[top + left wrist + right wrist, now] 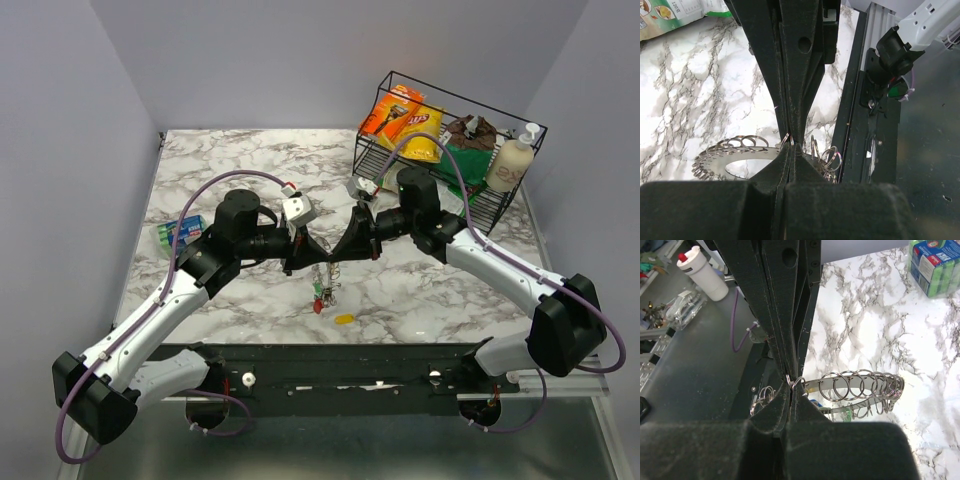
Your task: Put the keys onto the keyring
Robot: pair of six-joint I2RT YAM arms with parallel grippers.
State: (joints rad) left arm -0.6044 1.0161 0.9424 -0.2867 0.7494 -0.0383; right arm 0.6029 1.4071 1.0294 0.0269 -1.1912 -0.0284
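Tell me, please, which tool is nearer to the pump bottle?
Right. Both tools grip the keyring mid-table; the right tool is on the side facing the pump bottle, the left tool on the far side.

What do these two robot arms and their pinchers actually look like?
Both the left arm and right arm have white shells between bulky black joints, with a thin purple cable looping along each. The left gripper and right gripper are black, each with two long, flat, tapering fingers.
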